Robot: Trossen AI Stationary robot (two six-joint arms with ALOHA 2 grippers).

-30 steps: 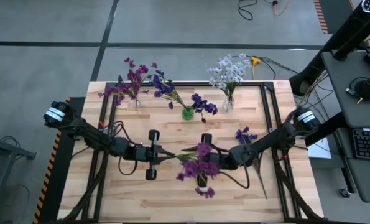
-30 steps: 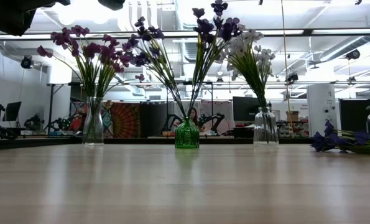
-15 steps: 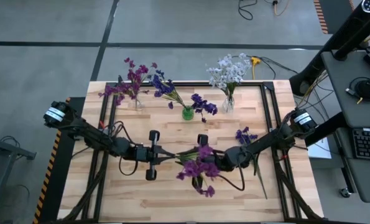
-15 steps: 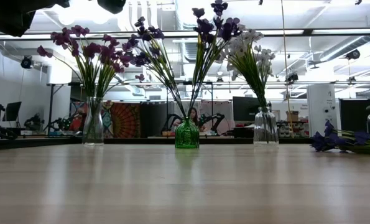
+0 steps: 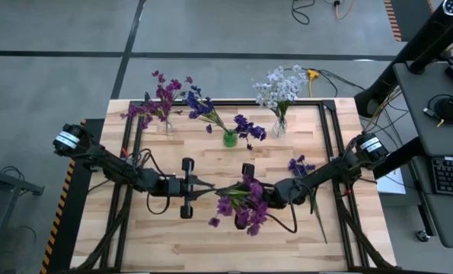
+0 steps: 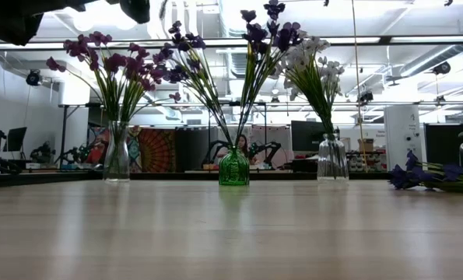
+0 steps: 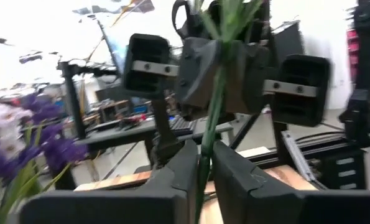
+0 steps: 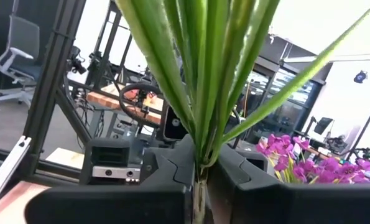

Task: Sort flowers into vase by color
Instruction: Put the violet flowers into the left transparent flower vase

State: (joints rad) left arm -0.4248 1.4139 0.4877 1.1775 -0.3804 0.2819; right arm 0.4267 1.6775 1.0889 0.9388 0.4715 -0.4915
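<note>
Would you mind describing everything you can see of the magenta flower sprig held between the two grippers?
The magenta sprig has long green stems and blade-like leaves ending in clusters of small magenta-purple blossoms; it looks artificial. It hangs above the table's middle, near the front. Both grippers pinch its stem: the left gripper and the right gripper are each shut on it, facing each other. The blossoms spread towards the front edge.

In the low view, the dark blue-violet sprig with a green stem (image 6: 433, 176) lying at the wooden table's right edge is cut off by the frame. In the high view, the right gripper (image 5: 266, 195) is largely hidden beneath magenta-purple blossom clusters (image 5: 241, 207).
</note>
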